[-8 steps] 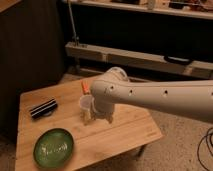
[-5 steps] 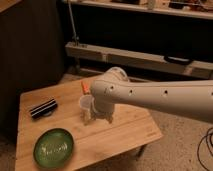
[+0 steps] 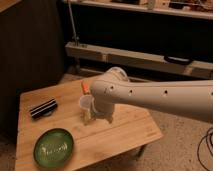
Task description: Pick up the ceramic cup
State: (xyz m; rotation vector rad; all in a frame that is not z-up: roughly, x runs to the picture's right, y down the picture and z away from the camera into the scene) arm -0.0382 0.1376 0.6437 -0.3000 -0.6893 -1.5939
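The ceramic cup [image 3: 86, 103] is small and white and stands near the middle of the wooden table [image 3: 131, 128]. My gripper [image 3: 97, 117] is at the end of the white arm that reaches in from the right. It is higher than the cup, not touching it. The arm's wrist hides part of the cup.
A small orange item [image 3: 85, 88] lies just behind the cup. A green plate [image 3: 53, 147] sits at the table's front left. A black striped object [image 3: 43, 108] lies at the left. A dark cabinet stands behind on the left, and low shelving runs along the back.
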